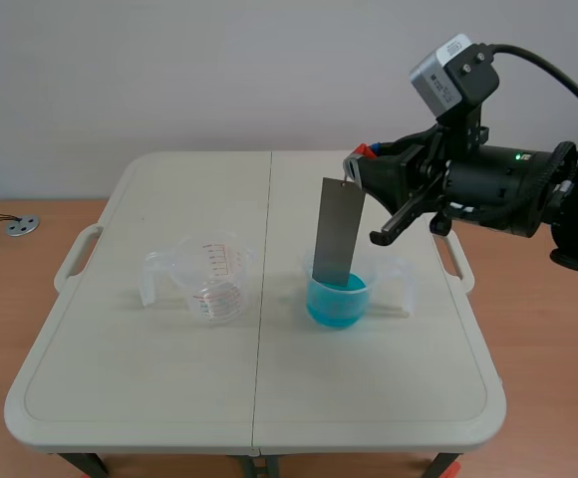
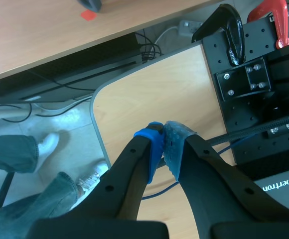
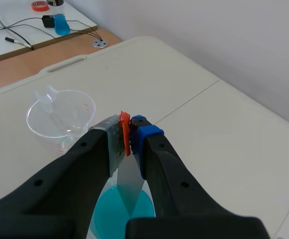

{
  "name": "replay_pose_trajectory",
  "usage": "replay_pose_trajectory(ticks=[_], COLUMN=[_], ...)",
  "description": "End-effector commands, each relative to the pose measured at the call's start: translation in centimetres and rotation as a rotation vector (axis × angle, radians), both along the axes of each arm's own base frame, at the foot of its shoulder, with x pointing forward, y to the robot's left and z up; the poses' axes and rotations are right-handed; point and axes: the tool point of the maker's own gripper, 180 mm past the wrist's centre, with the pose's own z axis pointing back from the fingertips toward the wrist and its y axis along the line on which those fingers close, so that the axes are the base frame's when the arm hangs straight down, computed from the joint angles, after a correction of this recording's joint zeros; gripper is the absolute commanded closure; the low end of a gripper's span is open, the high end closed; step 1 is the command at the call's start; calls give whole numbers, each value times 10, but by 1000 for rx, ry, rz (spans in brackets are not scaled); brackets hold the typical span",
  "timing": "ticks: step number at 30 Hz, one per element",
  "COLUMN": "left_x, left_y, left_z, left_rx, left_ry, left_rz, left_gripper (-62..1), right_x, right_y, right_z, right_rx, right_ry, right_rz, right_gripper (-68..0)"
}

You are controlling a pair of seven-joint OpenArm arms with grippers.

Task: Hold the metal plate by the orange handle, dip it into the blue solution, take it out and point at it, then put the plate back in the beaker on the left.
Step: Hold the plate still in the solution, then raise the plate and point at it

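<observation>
the right gripper [image 1: 357, 161] is pinching the orange handle [image 3: 125, 129] of the metal plate [image 1: 337, 234], which is hanging upright with its lower end down in the beaker of blue solution [image 1: 337, 301]. the empty measuring beaker [image 1: 214, 281] is standing well to its left on the folding table [image 1: 149, 398]. the left gripper [image 2: 163, 139] is keeping its pads pressed together on nothing.

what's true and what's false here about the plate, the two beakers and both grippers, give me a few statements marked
1. The right gripper is shut on the metal plate at its orange handle. True.
2. The plate is lying flat. False: it hangs upright, with its lower end in the blue solution.
3. The left beaker holds blue liquid. False: it looks empty.
4. The left gripper is shut on nothing. True.
</observation>
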Motion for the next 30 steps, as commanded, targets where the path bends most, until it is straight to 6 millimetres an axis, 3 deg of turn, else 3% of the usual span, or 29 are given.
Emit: replay_pose_trajectory(ticks=[1, 8, 12, 19, 24, 30], left_x=[6, 45, 88, 167, 208, 239], left_y=[2, 15, 26, 21, 0, -32], left_z=[5, 14, 35, 75, 98, 112], left_rx=[8, 43, 72, 99, 44, -6], left_ry=[-28, -123, -236, -440, -533, -580], left_rz=[-32, -102, -133, -275, -386, -506], left_gripper=[-15, -15, -15, -15, -15, -15], right_x=[1, -3, -4, -8, -13, -20], right_y=[-3, -2, -2, 2, 7, 13], right_z=[21, 45, 55, 69, 77, 88], right_rx=[13, -22, -32, -24, -27, -18], right_ry=[-59, -121, -148, -156, -150, -150], right_rz=[8, 8, 9, 16, 30, 51], right_gripper=[-13, -13, -13, -13, -13, -13])
